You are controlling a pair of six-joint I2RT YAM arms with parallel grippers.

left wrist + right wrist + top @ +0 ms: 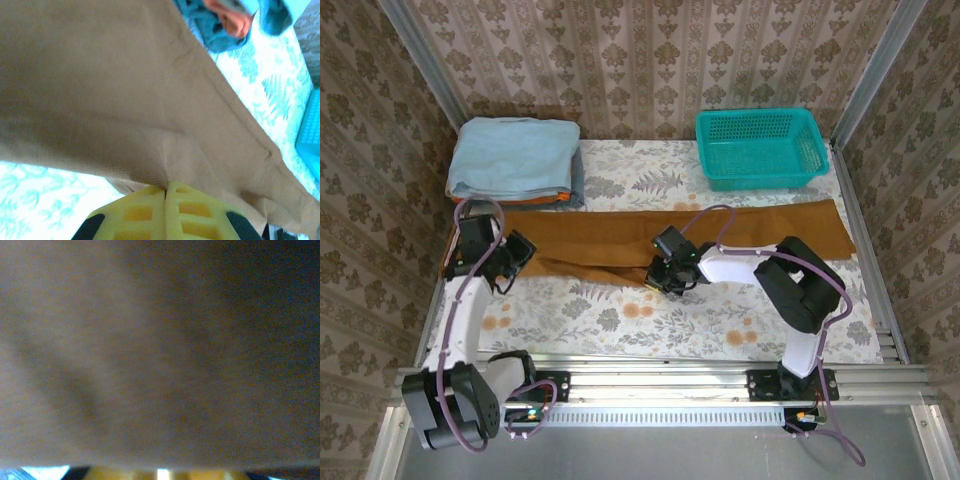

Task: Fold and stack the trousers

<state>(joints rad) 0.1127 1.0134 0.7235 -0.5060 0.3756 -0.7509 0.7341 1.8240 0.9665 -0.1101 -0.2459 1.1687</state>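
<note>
The rust-brown trousers (760,230) lie as a long strip across the middle of the table, nearly from side to side. My left gripper (517,252) sits at their left end. In the left wrist view its yellow fingers (145,212) press together with a pinch of the trousers (100,90) between the tips of the left gripper (165,187). My right gripper (665,278) is at the strip's near edge around mid-length. In the right wrist view the blurred trousers (160,340) hang right over the right gripper (162,472), whose fingers stand almost together, tips hidden by cloth.
A folded light blue garment (515,160) with a thin orange cloth (535,200) under it sits at the back left. A teal basket (760,148) stands at the back right. The floral tabletop (620,320) stretches in front of the trousers. Metal frame posts flank the table.
</note>
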